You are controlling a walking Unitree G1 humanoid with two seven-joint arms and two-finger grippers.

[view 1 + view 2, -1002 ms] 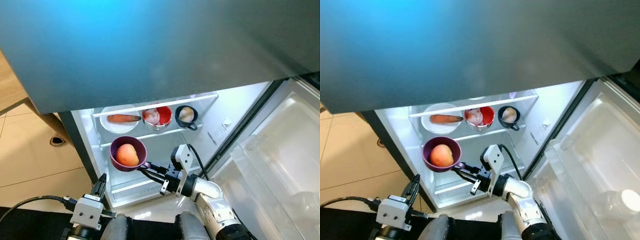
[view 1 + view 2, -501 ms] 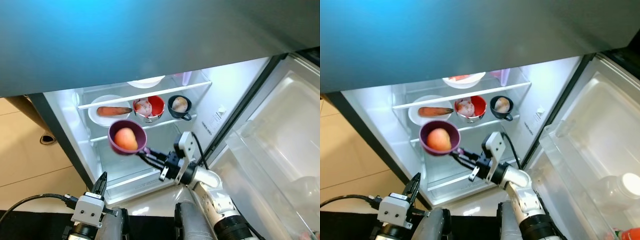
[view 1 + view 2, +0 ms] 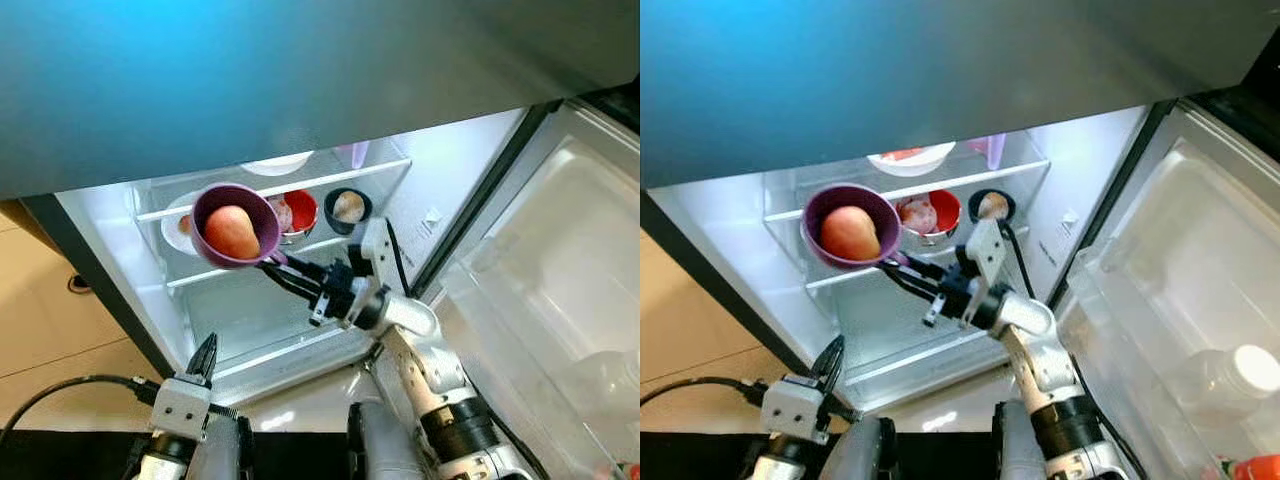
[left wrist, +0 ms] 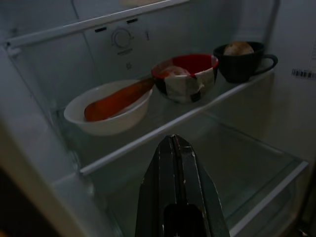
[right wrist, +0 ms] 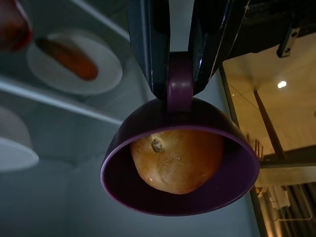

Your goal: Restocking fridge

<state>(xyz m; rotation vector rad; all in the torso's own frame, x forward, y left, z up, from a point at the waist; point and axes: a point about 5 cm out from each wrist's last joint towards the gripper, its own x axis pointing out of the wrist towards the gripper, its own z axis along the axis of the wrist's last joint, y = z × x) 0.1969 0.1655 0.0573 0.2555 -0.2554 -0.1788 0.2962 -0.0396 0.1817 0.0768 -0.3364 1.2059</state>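
My right gripper (image 3: 278, 270) is shut on the handle of a purple cup (image 3: 236, 226) that holds an orange-red fruit (image 3: 232, 231). The cup hangs tilted in front of the open fridge's middle shelf (image 3: 330, 242), over the white bowl with a carrot (image 4: 114, 100). In the right wrist view the fingers (image 5: 148, 44) pinch the purple handle (image 5: 179, 79), with the fruit (image 5: 177, 159) inside the cup. My left gripper (image 4: 176, 168) is shut and low by the fridge's left edge, pointing at the shelves.
On the middle shelf stand a red bowl (image 3: 298, 211) and a dark mug (image 3: 348, 207) with something round in it. A white dish (image 3: 906, 158) sits on the shelf above. The open door (image 3: 560, 290) at the right holds a white-capped bottle (image 3: 1230, 378).
My right gripper has lifted the purple cup up and to the left, from the lower shelf level to the middle shelf. The camera has also shifted, showing more of the fridge's inside.
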